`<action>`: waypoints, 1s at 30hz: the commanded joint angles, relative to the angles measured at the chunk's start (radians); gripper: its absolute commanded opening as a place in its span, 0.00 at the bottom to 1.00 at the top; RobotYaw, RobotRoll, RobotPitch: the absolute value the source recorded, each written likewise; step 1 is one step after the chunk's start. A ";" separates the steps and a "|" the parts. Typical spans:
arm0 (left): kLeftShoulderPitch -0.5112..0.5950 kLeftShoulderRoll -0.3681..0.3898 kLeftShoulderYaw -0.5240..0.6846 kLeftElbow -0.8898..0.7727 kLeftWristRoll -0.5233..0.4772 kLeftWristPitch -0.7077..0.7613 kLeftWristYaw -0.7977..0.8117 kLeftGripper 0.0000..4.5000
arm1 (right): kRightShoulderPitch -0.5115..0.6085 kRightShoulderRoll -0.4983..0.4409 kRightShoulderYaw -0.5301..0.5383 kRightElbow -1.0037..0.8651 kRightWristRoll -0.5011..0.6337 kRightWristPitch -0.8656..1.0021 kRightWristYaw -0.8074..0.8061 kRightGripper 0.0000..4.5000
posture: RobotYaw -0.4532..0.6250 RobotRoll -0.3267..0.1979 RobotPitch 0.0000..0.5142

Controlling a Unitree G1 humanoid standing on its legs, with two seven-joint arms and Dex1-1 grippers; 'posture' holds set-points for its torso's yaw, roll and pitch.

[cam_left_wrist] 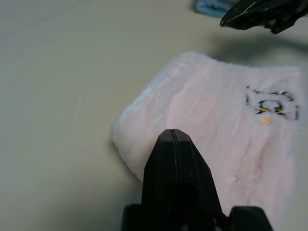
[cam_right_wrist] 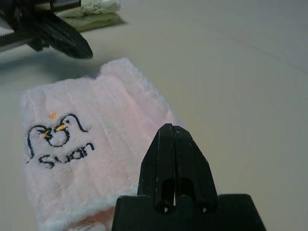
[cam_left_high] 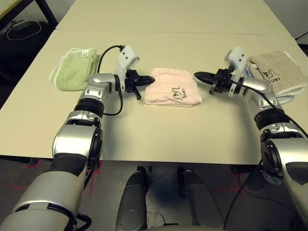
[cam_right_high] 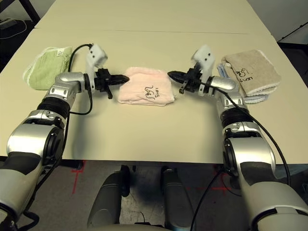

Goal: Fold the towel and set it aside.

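Observation:
The towel (cam_left_high: 172, 87) is pale pink, folded into a small thick rectangle, and lies flat at the table's middle with its dark embroidered penguin mark (cam_right_wrist: 53, 134) facing up. My left gripper (cam_left_high: 150, 80) hovers at the towel's left edge, shut, with nothing in it. On the opposite side my right gripper (cam_left_high: 196, 75) hangs just past the towel's right edge, also shut and empty. Both sets of fingers point inward at the towel, a little above it.
A folded light green towel (cam_left_high: 73, 68) lies at the left of the table. A beige towel (cam_left_high: 276, 72) with a dark mark rests on a small stack at the right. A seam (cam_left_high: 192, 32) runs across the table behind. Bare tabletop stretches in front of the pink towel.

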 commanded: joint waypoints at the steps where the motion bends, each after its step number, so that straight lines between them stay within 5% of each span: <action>1: 0.051 0.009 -0.005 -0.127 -0.048 0.059 -0.077 0.09 | 0.048 -0.019 -0.015 -0.127 0.060 0.074 0.049 0.00 | 0.47 0.62 0.39; 3: 0.075 0.014 -0.007 -0.199 -0.063 0.083 -0.085 0.23 | 0.069 -0.032 -0.012 -0.193 0.081 0.117 0.069 0.00 | 0.47 0.62 0.39; 6: 0.112 0.022 -0.009 -0.294 -0.077 0.100 -0.075 0.48 | 0.098 -0.052 -0.001 -0.274 0.100 0.154 0.098 0.17 | 0.47 0.62 0.36; 12: 0.201 0.036 -0.019 -0.399 -0.093 0.096 -0.070 1.00 | 0.152 -0.049 0.018 -0.374 0.110 0.194 0.092 0.66 | 0.46 0.62 0.35; 16: 0.243 0.047 -0.026 -0.453 -0.112 0.146 -0.072 1.00 | 0.178 -0.055 0.028 -0.418 0.108 0.199 0.100 0.99 | 0.46 0.62 0.35; 24: 0.320 0.058 -0.033 -0.573 -0.130 0.186 -0.037 1.00 | 0.270 -0.027 -0.011 -0.543 0.169 0.324 0.008 0.99 | 0.47 0.62 0.34; 30: 0.358 0.029 0.010 -0.637 -0.186 0.406 0.113 1.00 | 0.351 -0.004 -0.012 -0.657 0.201 0.371 -0.077 0.99 | 0.47 0.62 0.33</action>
